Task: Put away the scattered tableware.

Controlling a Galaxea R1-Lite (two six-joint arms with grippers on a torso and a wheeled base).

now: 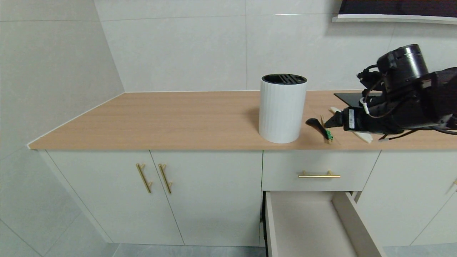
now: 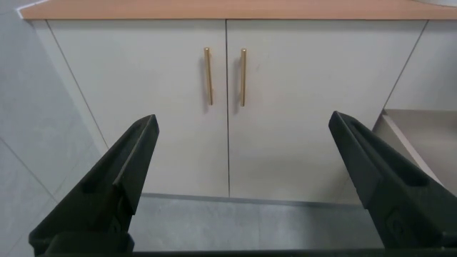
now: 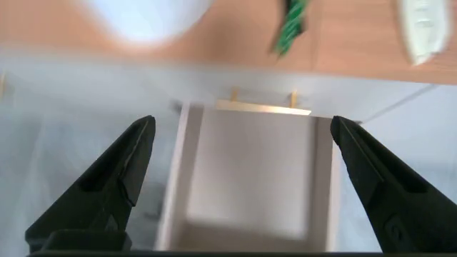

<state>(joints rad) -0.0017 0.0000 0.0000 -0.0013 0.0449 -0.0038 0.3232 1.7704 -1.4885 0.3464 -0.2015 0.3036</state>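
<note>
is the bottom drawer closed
No, the bottom drawer is pulled out, its inside showing, below the shut top drawer.

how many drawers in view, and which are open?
2. One closed drawer just under the countertop, right of the double doors; one open drawer pulled out directly beneath it. More may lie beyond the right edge.

Head camera looked down over the table (image 1: 160,117), left wrist camera faced cabinet doors (image 2: 285,107) beyond its jaws, right wrist camera looked between its jaws into the open drawer (image 3: 250,178), shared with head view.
</note>
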